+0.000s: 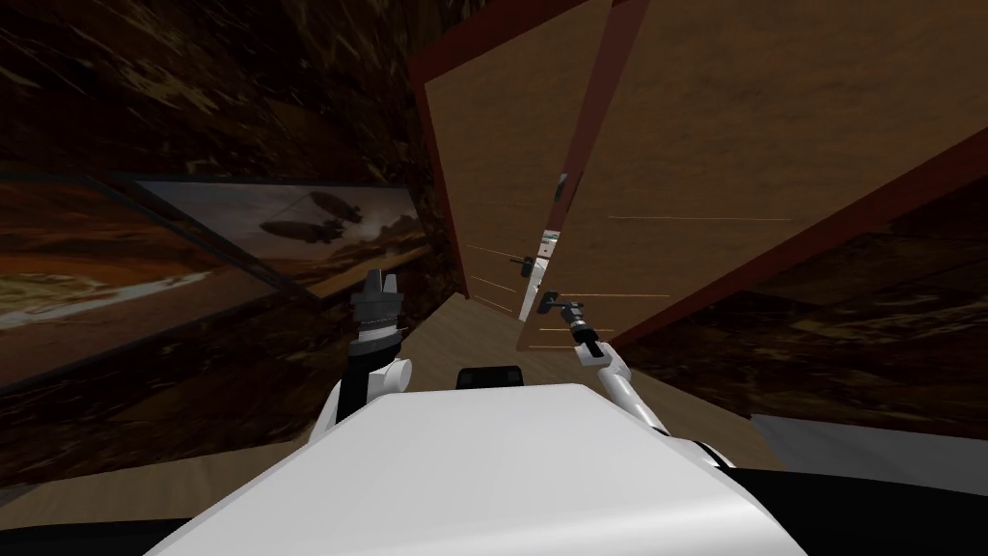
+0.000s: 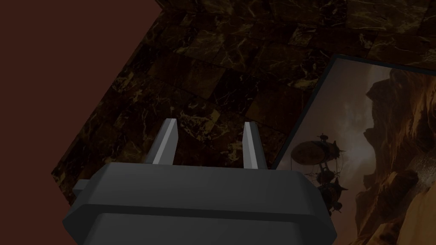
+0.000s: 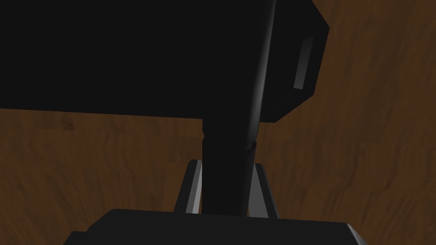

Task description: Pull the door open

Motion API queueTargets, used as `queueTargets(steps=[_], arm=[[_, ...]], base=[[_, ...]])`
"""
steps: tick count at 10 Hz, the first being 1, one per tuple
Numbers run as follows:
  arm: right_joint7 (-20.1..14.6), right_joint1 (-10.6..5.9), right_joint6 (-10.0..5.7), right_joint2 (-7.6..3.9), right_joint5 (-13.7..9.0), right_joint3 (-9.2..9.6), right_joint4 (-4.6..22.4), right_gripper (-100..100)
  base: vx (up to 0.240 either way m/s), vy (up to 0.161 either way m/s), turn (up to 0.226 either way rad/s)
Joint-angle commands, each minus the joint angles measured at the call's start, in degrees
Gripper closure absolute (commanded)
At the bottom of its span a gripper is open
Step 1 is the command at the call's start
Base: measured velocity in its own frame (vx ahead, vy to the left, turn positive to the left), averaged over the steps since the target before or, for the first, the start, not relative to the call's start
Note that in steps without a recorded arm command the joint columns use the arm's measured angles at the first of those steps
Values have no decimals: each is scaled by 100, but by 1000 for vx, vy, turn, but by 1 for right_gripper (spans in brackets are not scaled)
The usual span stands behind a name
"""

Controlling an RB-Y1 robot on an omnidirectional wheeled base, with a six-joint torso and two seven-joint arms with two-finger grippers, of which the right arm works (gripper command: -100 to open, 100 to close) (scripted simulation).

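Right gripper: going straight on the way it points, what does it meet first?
The right gripper is shut on the dark handle; straight on, it would likely meet the brown door just behind.

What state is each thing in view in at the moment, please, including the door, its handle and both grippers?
right gripper: shut on the door handle.
door handle: clamped, a finger pressing each side.
door: appears slightly ajar, with a thin light gap at its handle edge.
left gripper: open and empty, up beside the dark wall.
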Motion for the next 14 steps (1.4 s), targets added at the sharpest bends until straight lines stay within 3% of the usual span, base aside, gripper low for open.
queueTargets(steps=[1, 8, 9, 10, 14], arm=[[-137, 123, -165, -100, 45, 65, -51, 100], [-666, 598, -804, -489, 217, 317, -250, 100], [-605, 562, -732, -468, 195, 260, -227, 100], [-706, 661, -929, -543, 238, 282, -195, 100], [-891, 830, -1302, -697, 313, 299, -162, 100]], base=[[-166, -50, 125], [-209, -81, 105], [-92, -39, 11], [-179, -48, 160], [-190, -82, 134]])
